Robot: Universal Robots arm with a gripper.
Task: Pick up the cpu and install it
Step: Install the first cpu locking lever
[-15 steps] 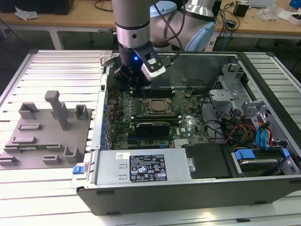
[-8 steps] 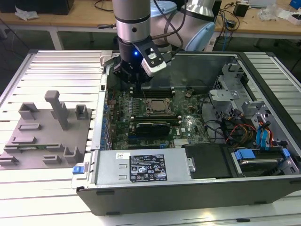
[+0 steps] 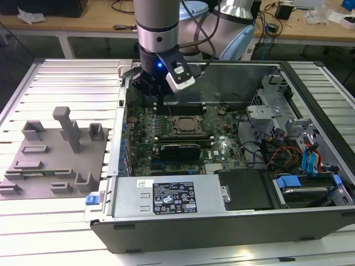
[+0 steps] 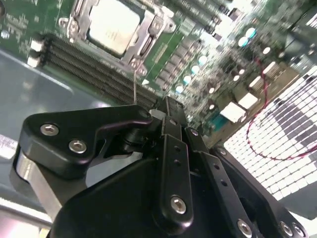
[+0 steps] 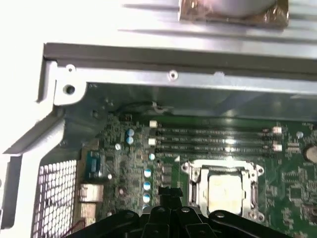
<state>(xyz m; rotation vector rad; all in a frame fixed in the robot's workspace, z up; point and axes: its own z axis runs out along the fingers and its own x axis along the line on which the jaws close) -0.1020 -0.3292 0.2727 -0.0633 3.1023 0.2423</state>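
The cpu [image 3: 184, 125] lies flat in the socket of the green motherboard [image 3: 222, 145], inside the open computer case. Its silvery-white top shows in both wrist views [image 4: 111, 27] [image 5: 223, 191], ringed by the metal socket frame [image 4: 148, 34]. My gripper [image 3: 161, 101] hangs above the board, a little toward the exterior view's left of the socket and apart from the cpu. Its black fingers [image 4: 170, 111] are pressed together with nothing between them, and their tip [image 5: 170, 191] stands beside the socket.
Memory slots [image 5: 213, 139] run along the socket's far side, near the case wall [image 5: 173, 74]. A power supply [image 3: 166, 197] fills the case front, with drive cages and cables [image 3: 294, 155] at the exterior view's right. A grey fixture plate with blocks [image 3: 55, 155] lies at the left.
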